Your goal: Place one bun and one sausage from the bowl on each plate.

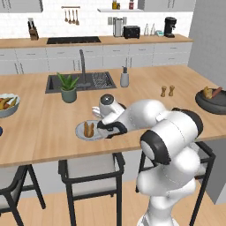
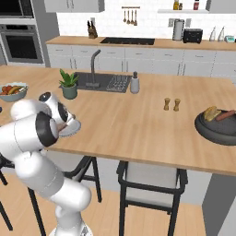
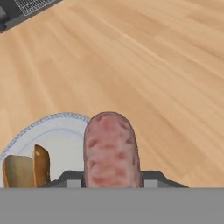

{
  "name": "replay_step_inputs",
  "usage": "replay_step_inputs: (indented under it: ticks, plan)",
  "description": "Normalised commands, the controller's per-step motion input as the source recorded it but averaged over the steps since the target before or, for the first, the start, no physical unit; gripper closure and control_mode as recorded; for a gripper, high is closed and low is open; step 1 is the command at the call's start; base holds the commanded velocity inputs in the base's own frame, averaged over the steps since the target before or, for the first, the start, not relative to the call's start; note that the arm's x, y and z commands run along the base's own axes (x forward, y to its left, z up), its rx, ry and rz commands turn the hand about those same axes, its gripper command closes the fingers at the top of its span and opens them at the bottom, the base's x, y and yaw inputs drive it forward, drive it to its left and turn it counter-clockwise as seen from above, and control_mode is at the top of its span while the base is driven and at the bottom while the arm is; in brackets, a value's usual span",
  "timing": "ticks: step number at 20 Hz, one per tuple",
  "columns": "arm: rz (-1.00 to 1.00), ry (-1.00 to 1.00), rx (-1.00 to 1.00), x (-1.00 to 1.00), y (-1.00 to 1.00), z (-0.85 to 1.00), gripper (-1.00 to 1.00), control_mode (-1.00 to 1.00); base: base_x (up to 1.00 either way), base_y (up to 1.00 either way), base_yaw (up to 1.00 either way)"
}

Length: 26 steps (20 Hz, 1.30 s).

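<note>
Near the front edge of the long wooden bench (image 1: 39,128), the small pale grey round plate (image 1: 80,130) lies just inside the lip, with a split golden-brown bun (image 1: 88,129) on its left half. Bare wood stretches right of the plate all the way to the two small wooden shakers (image 1: 167,91), and more open wood lies behind it up to the potted green plant (image 1: 68,87) and the dark sink (image 1: 82,82).

Over the plate's right rim the hand (image 3: 112,177) is clamped narrowly on a reddish-brown sausage (image 3: 112,148), which sticks out ahead of the fingertips above the plate's edge and the wood beside it. Whether the sausage touches the plate cannot be told.

Far to the right, at the bench's end, sits the wide, shallow, dark grey-black bowl (image 2: 216,127), close to the near edge, with another bun (image 2: 211,112) and another sausage (image 2: 226,115) in it. At the left end stands a smaller pale bowl of colourful fruit (image 1: 6,104). Dark-framed stools (image 1: 90,172) stand tucked under the near edge.
</note>
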Motion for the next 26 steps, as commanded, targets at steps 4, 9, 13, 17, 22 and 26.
replay_step_inputs:
  ticks: [4,9,13,17,22,26]
  plan:
    - [0.01,0.00,0.00,0.46,0.15,-0.59,1.00,-1.00,0.00,0.00,0.00]
    - [0.00,0.00,0.01,0.57,0.05,-0.35,1.00,-1.00,0.00,0.00,0.00]
    - [0.00,0.00,0.00,0.36,0.20,-0.20,-1.00,-1.00,0.00,0.00,0.00]
    - [0.00,0.00,0.00,0.19,0.11,-0.05,-1.00,-1.00,0.00,0.00,0.00]
    - [0.00,0.00,0.04,0.09,-0.09,0.32,-1.00,-1.00,0.00,0.00,0.00]
    - [0.00,-0.01,0.15,-0.25,-0.42,1.00,-1.00,-1.00,0.00,0.00,0.00]
